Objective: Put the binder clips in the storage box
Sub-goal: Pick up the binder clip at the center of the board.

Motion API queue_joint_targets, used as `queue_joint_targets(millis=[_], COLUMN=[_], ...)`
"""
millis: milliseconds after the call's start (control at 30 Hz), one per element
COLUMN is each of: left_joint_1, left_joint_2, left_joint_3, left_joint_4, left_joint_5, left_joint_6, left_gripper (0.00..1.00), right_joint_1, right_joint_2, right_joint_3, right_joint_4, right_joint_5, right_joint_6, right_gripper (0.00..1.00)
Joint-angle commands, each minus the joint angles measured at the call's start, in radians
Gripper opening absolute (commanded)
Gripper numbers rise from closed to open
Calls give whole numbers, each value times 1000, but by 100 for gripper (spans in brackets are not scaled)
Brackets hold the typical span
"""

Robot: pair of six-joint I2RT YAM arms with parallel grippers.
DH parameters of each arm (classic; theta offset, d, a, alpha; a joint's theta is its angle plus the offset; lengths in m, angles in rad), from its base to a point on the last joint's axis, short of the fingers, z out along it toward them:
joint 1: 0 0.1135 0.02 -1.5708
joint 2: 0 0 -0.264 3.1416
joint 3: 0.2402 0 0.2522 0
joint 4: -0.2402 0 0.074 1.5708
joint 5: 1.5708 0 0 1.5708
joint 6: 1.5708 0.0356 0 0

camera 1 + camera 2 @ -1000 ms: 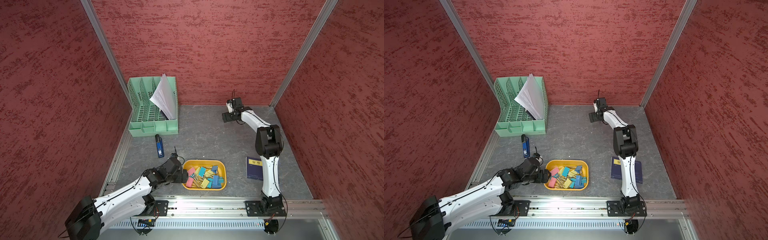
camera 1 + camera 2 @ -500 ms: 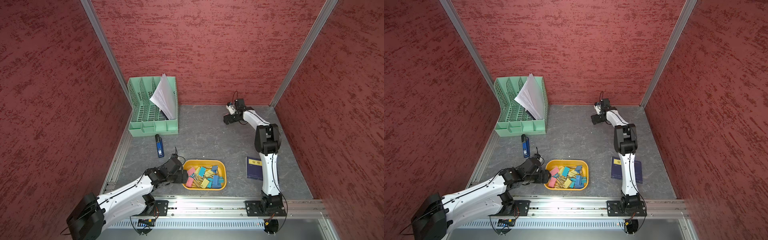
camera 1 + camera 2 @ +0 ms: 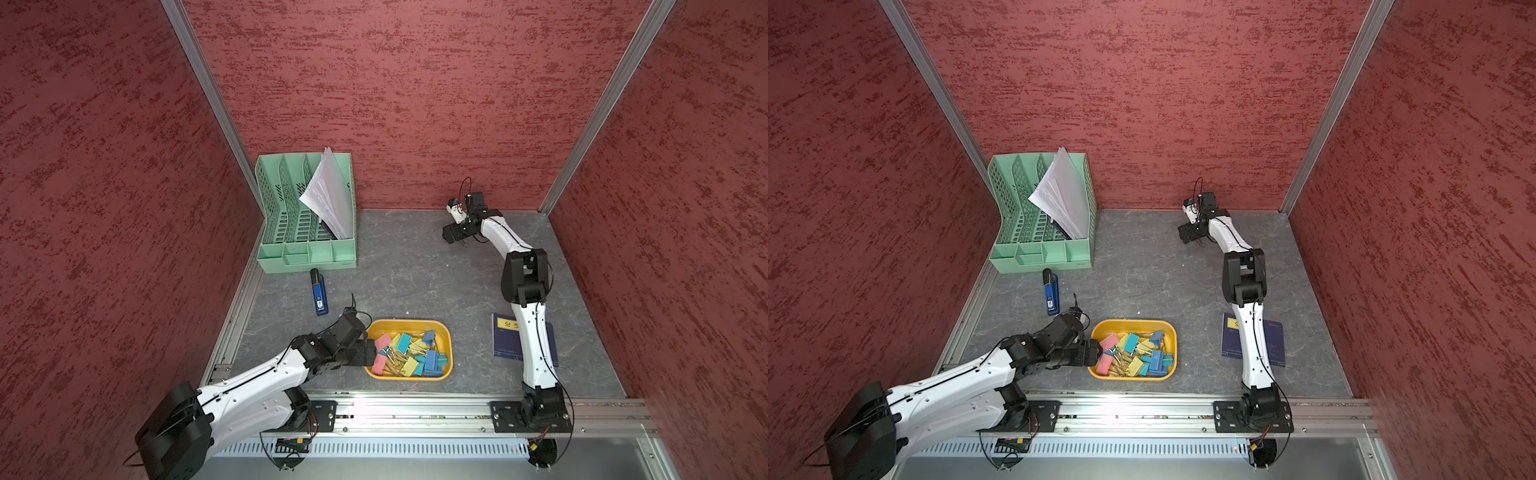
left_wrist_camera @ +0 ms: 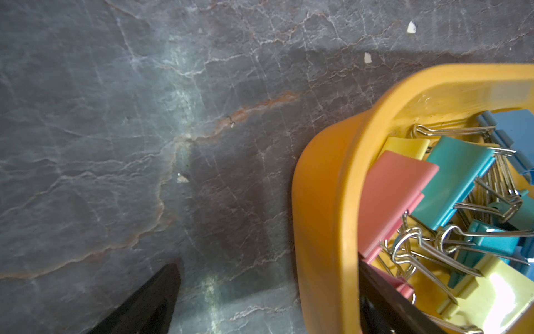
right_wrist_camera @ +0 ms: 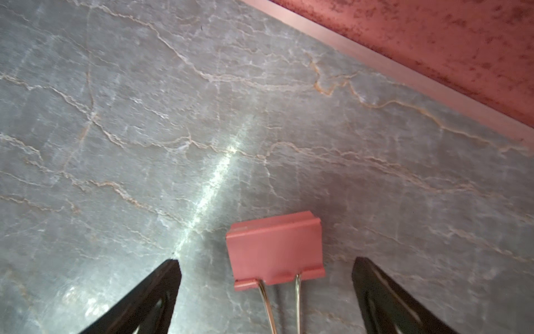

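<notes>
Right gripper [image 5: 265, 261] shifted over pink binder clip [image 5: 274, 248], fingers spread either side, ready to pinch. Left gripper [image 4: 268, 300] gapes empty, astride storage box [image 4: 326, 202] wall.

Binder clips [image 3: 409, 353] in storage box [image 3: 409, 323]; lone clip [image 5: 276, 251] far behind, near wall [image 5: 433, 29]

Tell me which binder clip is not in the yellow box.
The pink binder clip: it lies alone on the table, within the open right pincer, while the other clips are piled in the storage box.
</notes>
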Motion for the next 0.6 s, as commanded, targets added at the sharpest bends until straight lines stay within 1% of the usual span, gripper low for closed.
queue_joint_targets(millis=[0, 133, 267, 433, 567], left_joint_1=[-4, -4, -4, -4, -4], left_joint_2=[12, 18, 21, 21, 22], left_joint_3=[27, 29, 30, 31, 30], left_joint_4=[17, 17, 17, 17, 17], left_joint_5=[-11, -11, -11, -11, -11], left_joint_6=[5, 4, 5, 5, 5], left_gripper=[96, 96, 96, 96, 96], right_joint_1=[-1, -1, -1, -1, -1], right_joint_2=[31, 44, 55, 57, 45], right_joint_3=[54, 73, 80, 79, 74], right_joint_4=[-38, -39, -38, -43, -30], right_joint_5=[-12, -15, -28, -43, -38], right_joint_6=[-14, -23, -30, -16, -1], right_gripper=[98, 97, 90, 72, 61])
